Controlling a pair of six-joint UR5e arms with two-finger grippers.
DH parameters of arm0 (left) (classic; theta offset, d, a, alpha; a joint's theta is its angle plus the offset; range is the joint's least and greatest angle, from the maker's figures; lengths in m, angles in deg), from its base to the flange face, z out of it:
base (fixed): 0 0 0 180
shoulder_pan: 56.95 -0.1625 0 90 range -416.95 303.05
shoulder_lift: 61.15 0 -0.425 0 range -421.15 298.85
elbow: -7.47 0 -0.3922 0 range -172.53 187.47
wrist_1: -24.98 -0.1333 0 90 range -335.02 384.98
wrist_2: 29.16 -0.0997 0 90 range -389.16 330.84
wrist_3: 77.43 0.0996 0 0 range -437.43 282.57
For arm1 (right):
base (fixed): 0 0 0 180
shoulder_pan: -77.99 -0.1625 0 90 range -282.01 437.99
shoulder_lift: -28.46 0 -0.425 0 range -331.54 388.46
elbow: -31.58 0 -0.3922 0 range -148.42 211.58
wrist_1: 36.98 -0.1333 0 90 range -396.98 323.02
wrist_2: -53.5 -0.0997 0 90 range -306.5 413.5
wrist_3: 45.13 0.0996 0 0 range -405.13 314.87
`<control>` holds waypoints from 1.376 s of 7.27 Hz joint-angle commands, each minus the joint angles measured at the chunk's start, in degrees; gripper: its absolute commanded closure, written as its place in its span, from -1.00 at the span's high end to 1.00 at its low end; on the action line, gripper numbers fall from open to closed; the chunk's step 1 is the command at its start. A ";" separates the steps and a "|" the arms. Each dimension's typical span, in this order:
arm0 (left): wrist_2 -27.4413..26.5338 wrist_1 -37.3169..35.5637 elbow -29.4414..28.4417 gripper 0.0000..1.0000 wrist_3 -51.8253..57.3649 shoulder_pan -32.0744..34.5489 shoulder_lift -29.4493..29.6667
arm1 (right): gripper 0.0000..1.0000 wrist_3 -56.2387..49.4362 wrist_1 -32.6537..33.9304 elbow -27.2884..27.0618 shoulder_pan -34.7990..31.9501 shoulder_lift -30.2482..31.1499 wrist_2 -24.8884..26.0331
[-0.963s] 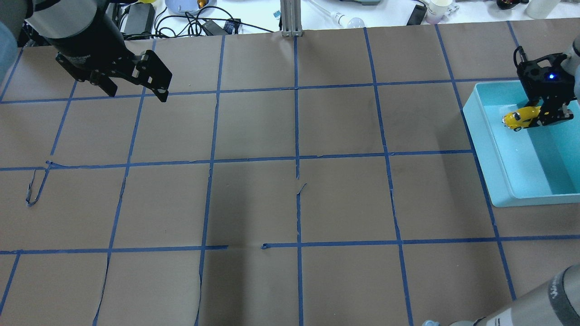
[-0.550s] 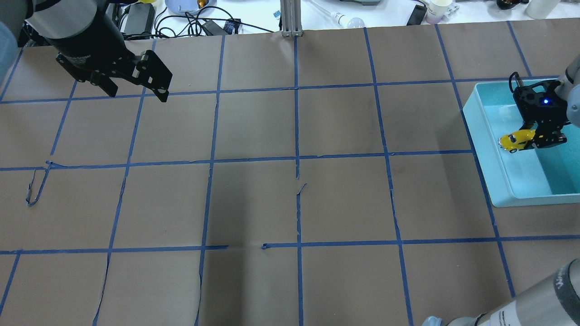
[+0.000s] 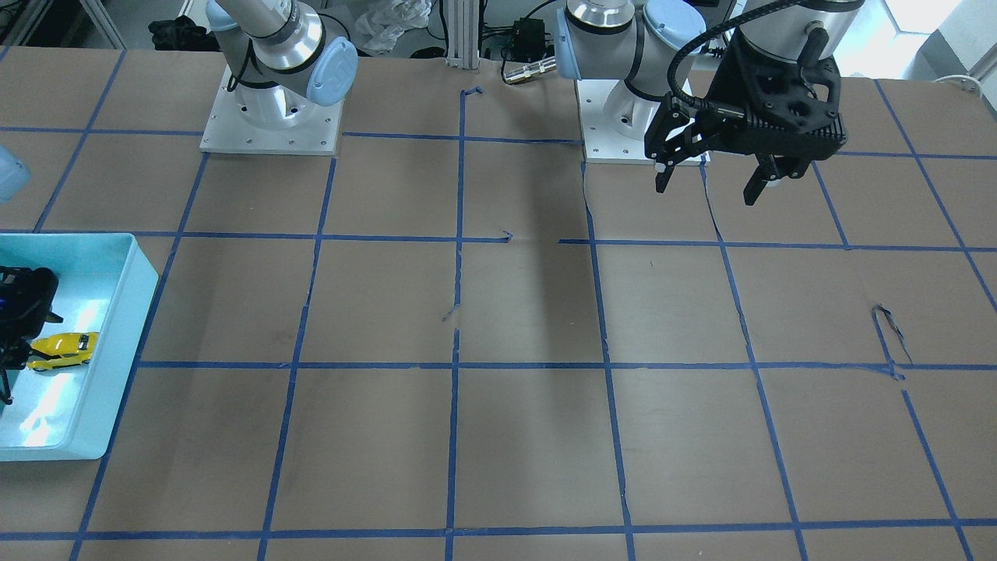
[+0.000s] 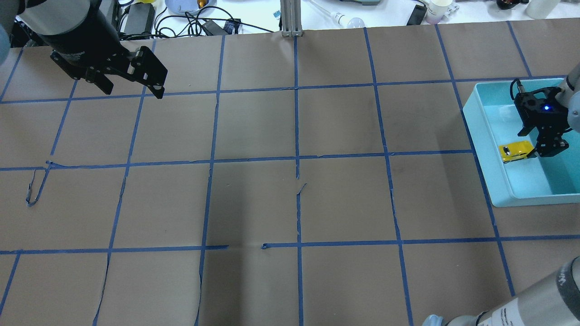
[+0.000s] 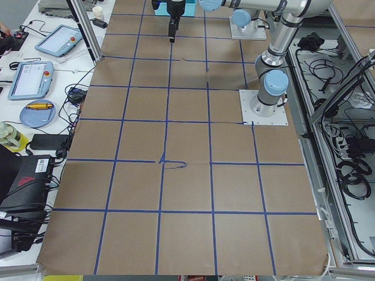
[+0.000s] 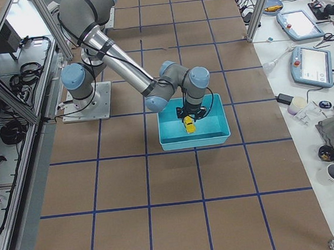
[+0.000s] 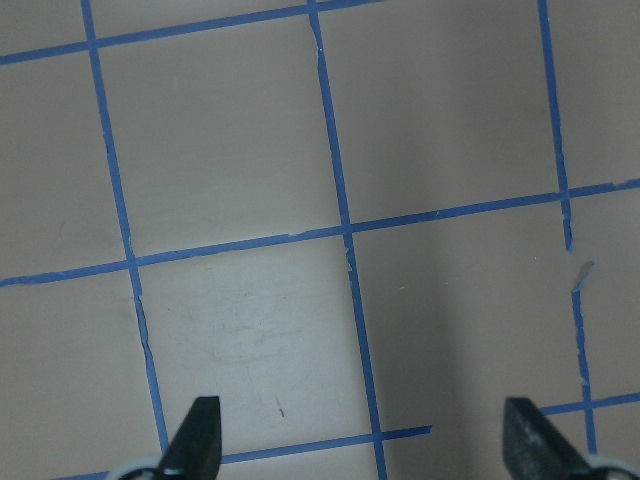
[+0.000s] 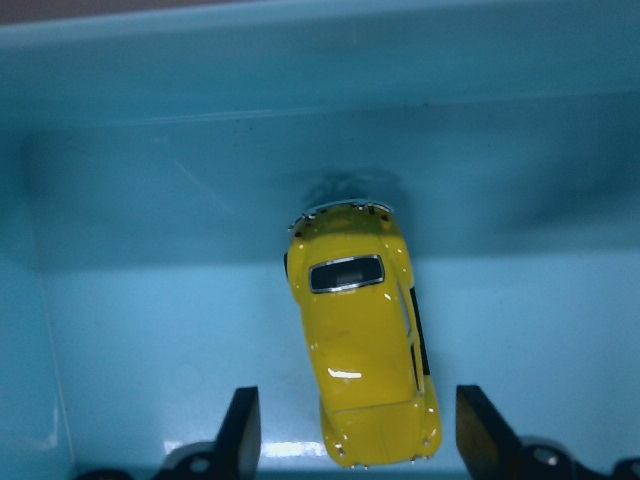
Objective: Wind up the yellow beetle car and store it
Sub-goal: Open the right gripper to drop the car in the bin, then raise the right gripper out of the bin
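The yellow beetle car (image 4: pixel 515 150) lies on the floor of a teal bin (image 4: pixel 494 163) at the table's right edge, close to the bin's left wall. My right gripper (image 4: pixel 541 149) hangs low in the bin over the car. In the right wrist view its fingers (image 8: pixel 243 430) stand apart on either side of the car (image 8: pixel 362 350), with gaps showing, so it is open. The car also shows in the front-facing view (image 3: pixel 64 350). My left gripper (image 4: pixel 133 90) is open and empty, held above the far left of the table.
The table is brown paper with a blue tape grid. The bin's walls (image 3: pixel 144 269) rise around the right gripper. Cables, a cup and other clutter lie beyond the far table edge (image 4: pixel 290 27). A loose tape curl (image 4: pixel 34 188) sits at the left.
My right gripper carried the car down and toward the robot inside the bin, then opened; the car now rests on the bin floor. My left arm shifted slightly.
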 commanded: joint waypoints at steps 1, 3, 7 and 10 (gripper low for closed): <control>0.07 0.00 -0.14 1.00 0.00 -0.25 0.00 | 0.82 9.78 -0.71 1.64 -0.33 4.23 0.91; -0.02 0.00 -0.32 1.00 0.87 -0.25 0.00 | 0.82 23.49 -2.29 2.35 -0.77 9.52 1.27; -0.11 0.00 -0.41 1.00 0.88 -0.33 0.00 | 1.00 74.82 -23.25 5.06 -4.71 20.68 2.78; -0.11 0.00 -0.41 1.00 1.06 -0.51 0.00 | 1.00 107.06 -28.48 11.12 -20.49 21.14 1.10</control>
